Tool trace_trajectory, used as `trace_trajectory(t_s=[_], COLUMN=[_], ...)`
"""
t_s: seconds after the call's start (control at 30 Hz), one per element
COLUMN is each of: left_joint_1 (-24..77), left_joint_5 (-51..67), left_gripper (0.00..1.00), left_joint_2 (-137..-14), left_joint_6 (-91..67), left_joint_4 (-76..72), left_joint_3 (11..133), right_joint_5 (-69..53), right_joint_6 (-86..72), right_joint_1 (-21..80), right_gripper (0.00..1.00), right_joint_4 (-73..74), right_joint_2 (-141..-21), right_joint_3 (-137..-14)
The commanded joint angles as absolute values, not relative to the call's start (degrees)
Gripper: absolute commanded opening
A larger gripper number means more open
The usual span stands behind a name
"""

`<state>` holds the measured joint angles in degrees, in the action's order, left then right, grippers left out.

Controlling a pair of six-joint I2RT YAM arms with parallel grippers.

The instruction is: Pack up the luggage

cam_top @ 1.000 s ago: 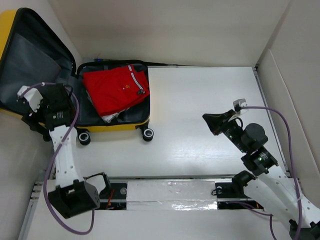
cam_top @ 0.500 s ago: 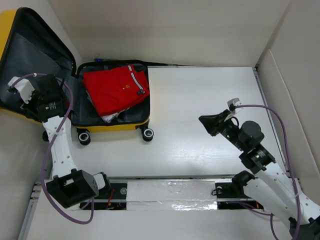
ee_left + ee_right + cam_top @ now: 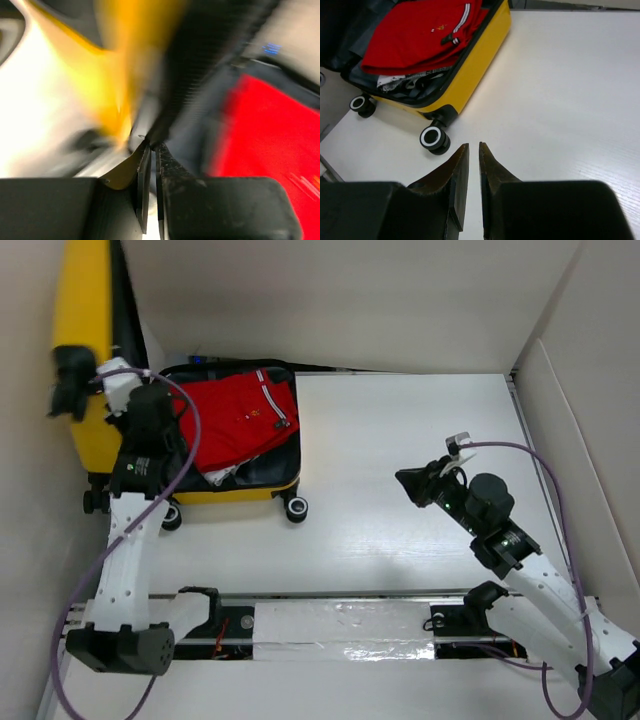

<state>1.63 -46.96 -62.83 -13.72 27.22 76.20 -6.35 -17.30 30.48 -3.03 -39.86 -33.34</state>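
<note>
One yellow suitcase [image 3: 245,490] lay open at the upper left of the overhead view. Its lid [image 3: 85,325] stood upright against the left wall and its base lay flat on the white table [image 3: 420,420]. There were two arms and two grippers. The left gripper [image 3: 68,385] sat high at the far left against the lid's edge, its jaws pressed all but together. The wrist view there was too blurred to show whether anything was pinched between them. Three black wheels [image 3: 295,508] showed along the suitcase's lower edge. The dark-lined base held one folded red garment [image 3: 235,420] with white stripe trim. One white-and-dark patterned cloth [image 3: 220,476] peeked out beneath the garment's near corner. Right of the suitcase the tabletop ran bare to the right gripper [image 3: 412,483], which hung at centre right, well apart from the case. It pointed toward the case, its fingers [image 3: 460,170] drawn nearly together with only a slim slit between them, holding nothing.
</note>
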Motion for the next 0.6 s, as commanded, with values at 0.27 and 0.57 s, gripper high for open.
trace_trajectory(t_s=[0.27, 0.57], left_joint_1=[15.9, 15.9], left_joint_5=[28.3, 28.0], left_gripper=[0.86, 0.62], left_joint_2=[-58.4, -50.2], left_joint_6=[-2.8, -10.7], left_joint_4=[20.9, 13.0], left_joint_3=[68.0, 66.7], right_joint_5=[-3.3, -1.9], right_joint_6=[-16.6, -16.9], right_joint_1=[30.9, 30.9], right_gripper=[0.25, 0.15], right_joint_4=[-6.0, -6.9], right_joint_2=[-45.5, -48.1], right_joint_3=[-36.2, -35.7])
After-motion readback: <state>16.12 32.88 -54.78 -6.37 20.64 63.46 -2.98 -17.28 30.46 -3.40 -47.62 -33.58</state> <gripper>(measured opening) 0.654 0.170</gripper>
